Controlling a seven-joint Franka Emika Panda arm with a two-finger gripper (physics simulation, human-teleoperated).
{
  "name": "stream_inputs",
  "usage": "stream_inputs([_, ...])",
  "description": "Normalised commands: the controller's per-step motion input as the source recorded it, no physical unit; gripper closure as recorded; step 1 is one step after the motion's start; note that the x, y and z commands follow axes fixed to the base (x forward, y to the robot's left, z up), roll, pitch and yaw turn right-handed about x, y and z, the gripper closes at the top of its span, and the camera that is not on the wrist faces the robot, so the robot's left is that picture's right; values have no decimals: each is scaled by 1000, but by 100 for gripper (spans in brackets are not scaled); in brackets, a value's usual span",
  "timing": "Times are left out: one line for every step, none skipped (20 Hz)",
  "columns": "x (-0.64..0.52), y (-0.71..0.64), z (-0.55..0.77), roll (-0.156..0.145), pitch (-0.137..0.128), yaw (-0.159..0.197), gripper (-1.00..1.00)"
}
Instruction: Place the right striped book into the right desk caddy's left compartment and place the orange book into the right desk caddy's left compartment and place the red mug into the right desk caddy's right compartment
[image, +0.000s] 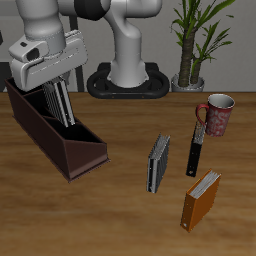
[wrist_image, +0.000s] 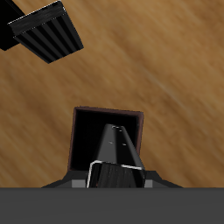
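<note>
Right striped book (image: 63, 103) in end effector (image: 60, 88)

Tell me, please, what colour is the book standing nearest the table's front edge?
Plain orange book with white page edges, clearest in the exterior view.

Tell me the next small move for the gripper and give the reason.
Probably ease straight down a little, then open. The gripper is closed on the right striped book, which hangs upright with its lower edge already inside the right desk caddy. The wrist view shows the book over a dark open section, though how far it sits above the floor cannot be told.
</note>
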Motion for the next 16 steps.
stream_inputs([34, -55, 3, 0, 0, 0, 100])
stream_inputs([86, 10, -337, -14, 62, -29, 100])
stream_inputs([74, -61, -286, -1, 43, -17, 100])
stream_inputs([75, -70, -287, -28, 48, -8, 100])
stream_inputs([52, -38, -209, -24, 16, -15, 100])
stream_inputs([44, 5, -187, 45, 62, -49, 100])
stream_inputs([2, -12, -164, -44, 2, 14, 100])
stream_inputs([-49, 11, -112, 1, 2, -13, 100])
stream_inputs([0, 0, 0, 0, 0, 0, 100])
stream_inputs([-57, 94, -258, 58, 51, -6, 100])
stream_inputs([24, 0, -124, -44, -5, -16, 100])
stream_inputs([10, 53, -237, 35, 80, 5, 100])
stream_inputs([136, -112, 6, -40, -28, -11, 100])
stream_inputs([11, -3, -110, -11, 21, -22, 100])
stream_inputs([0, 0, 0, 0, 0, 0, 100])
stream_inputs([87, -66, -197, -67, 23, -68, 100])
